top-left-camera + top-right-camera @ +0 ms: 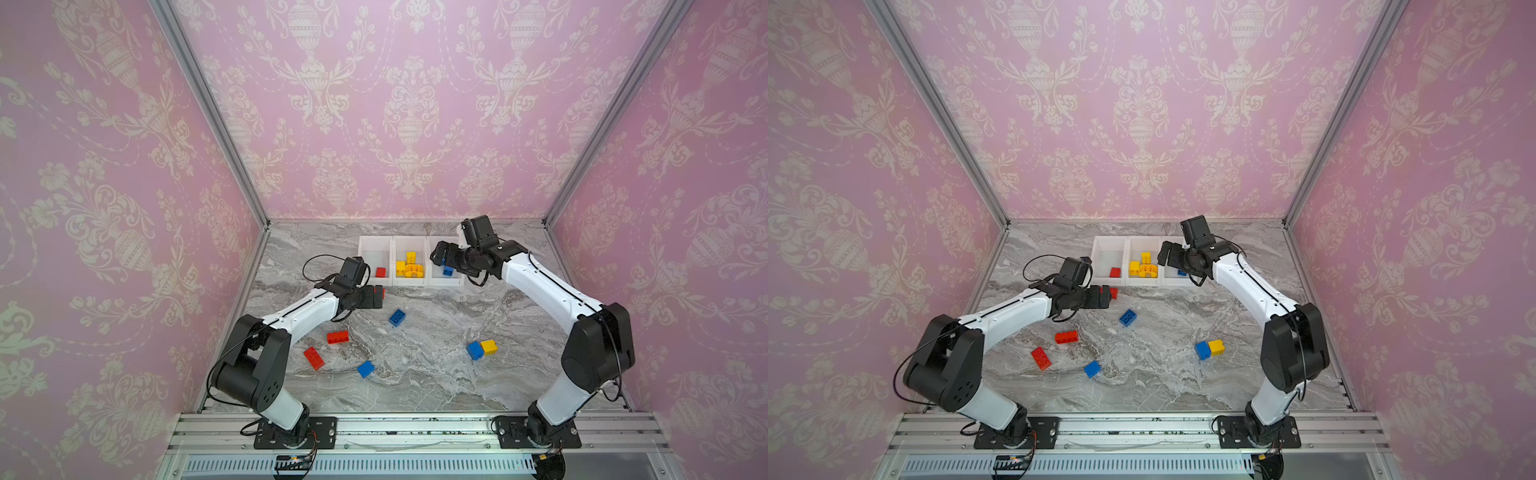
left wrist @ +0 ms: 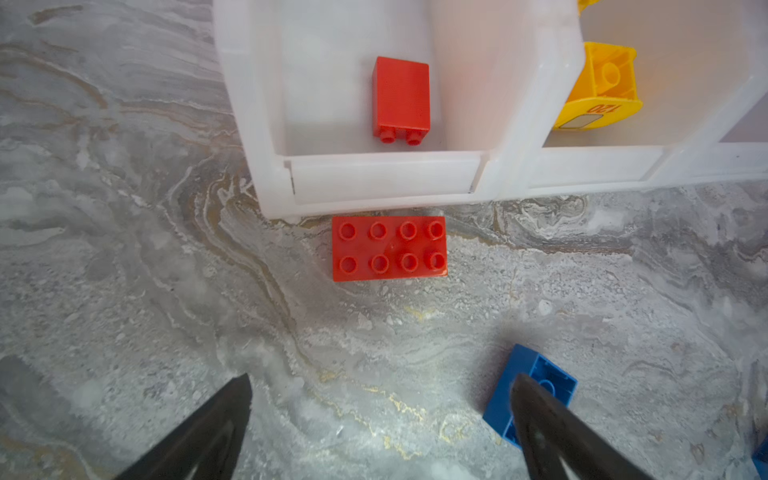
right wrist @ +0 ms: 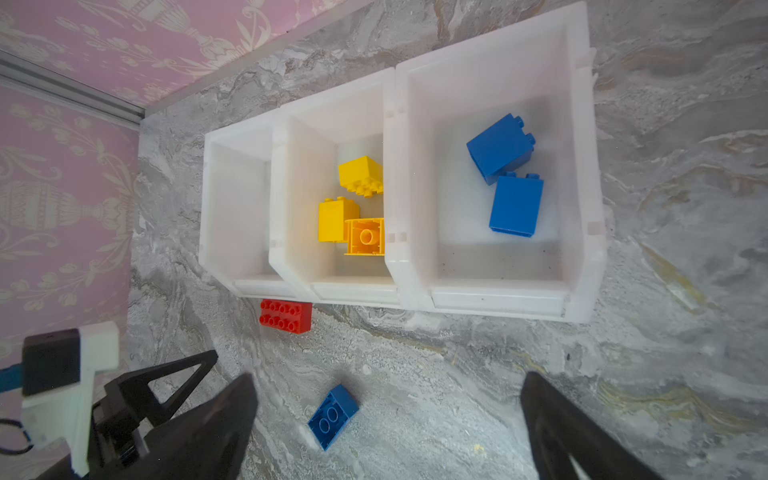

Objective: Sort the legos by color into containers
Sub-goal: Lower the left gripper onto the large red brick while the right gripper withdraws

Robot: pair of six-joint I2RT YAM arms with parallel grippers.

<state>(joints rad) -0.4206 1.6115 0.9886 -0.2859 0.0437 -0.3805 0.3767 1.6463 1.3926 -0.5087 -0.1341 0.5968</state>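
- Containers (image 1: pixel 376 237): three white bins joined in a row at the far side of the table (image 1: pixel 436 386). They are colour-coded by what they hold: red in the left bin, yellow in the middle, blue in the right.
- Right gripper (image 3: pixel 388 377): hangs over the right bin in both top views. Its jaws are spread wide with nothing between them. The position suits a drop into the blue bin.
- Left gripper (image 2: pixel 381 378): low over the table in front of the left bin, jaws fully apart and empty. It is lined up on the long red brick (image 2: pixel 389 248), likely the next pick.
- Long red brick: lies studs-up against the left bin's front wall. That leaves little room for a finger on the bin side.
- Blue brick (image 2: pixel 536 395): tilted beside one left finger; contact can't be told.
- Legos, sorted: one red (image 2: pixel 401 97), several yellow (image 3: pixel 332 220), two blue (image 3: pixel 500 147).
- Legos, loose: two more reds (image 1: pixel 338 337), two more blues (image 1: pixel 366 368) and one yellow (image 1: pixel 489 346) are scattered on the near table.
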